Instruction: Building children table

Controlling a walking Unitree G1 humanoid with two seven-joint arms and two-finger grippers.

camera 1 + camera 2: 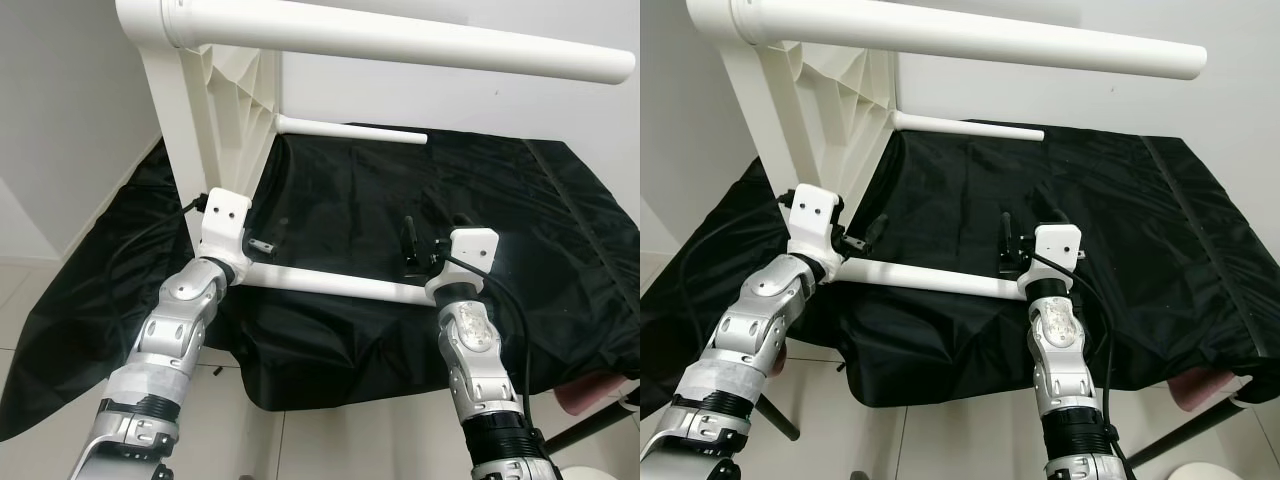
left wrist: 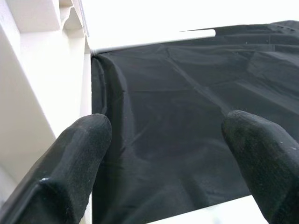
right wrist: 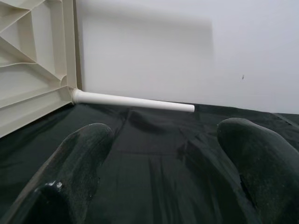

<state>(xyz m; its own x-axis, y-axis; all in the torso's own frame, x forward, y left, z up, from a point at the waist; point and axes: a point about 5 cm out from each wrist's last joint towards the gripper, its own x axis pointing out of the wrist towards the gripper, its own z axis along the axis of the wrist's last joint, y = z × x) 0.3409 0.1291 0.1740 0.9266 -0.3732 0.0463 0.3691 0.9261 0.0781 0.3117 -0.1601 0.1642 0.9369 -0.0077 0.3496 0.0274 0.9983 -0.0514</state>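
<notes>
Two silver arms reach out in the head views. Between them lies a white leg [image 1: 330, 285], just under the left gripper [image 1: 262, 243] and right gripper [image 1: 420, 240]. Wrist views show both wide open, holding nothing. Beyond stands the tabletop [image 3: 28, 70] on its side, so legs can go in.

My two arms are silver, jointed metal segments with black ribbed cuffs lower down. Each wrist ends in a white blocky housing with small dark screw holes. Black cables loop beside both. My left tool [image 2: 163, 163] and right tool [image 3: 163, 163] carry thick, matte black, round-tipped fingers [image 2: 70, 158].
</notes>
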